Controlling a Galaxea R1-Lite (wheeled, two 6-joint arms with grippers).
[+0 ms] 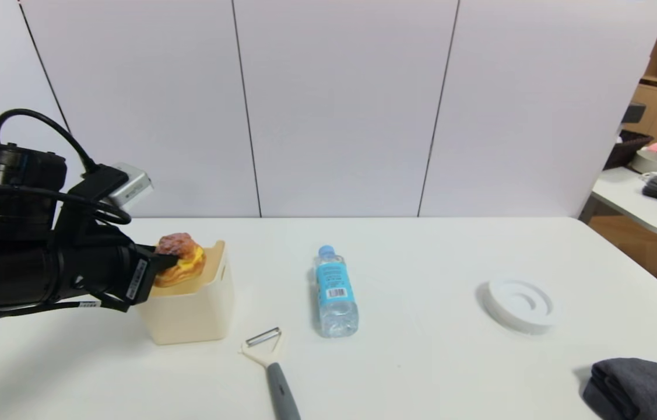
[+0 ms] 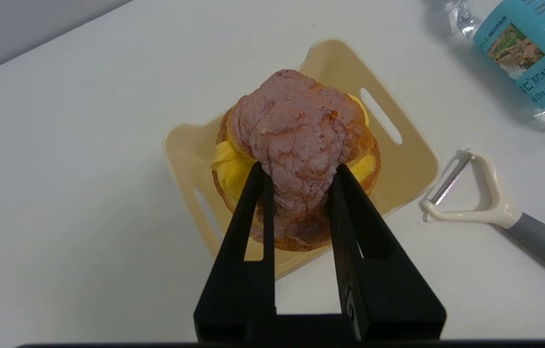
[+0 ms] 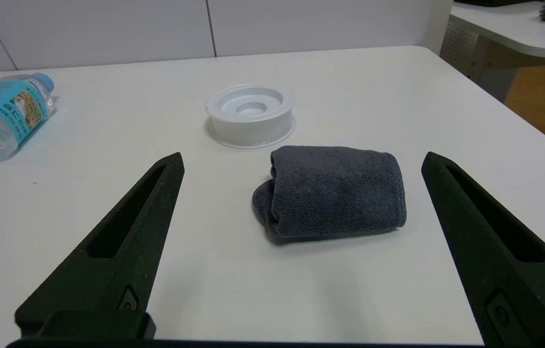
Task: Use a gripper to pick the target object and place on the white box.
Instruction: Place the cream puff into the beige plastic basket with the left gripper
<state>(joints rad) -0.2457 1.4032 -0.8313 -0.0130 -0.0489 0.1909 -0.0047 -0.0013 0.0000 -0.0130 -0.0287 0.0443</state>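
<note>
"Where's your left pincer?"
"Over the box, near the desk's left edge, clenched on the bun, which sits at the rim."
"And your room?"
"Bare desk lies between bottle and disc. Your right pincer is parked, released, by the cloth near the right edge."

White table. Water bottle lying, landmark. Left of bottle: white box. Nearer, left of bottle: peeler. Right of bottle: ringed disc; farther right, nearer: folded dark cloth.
</note>
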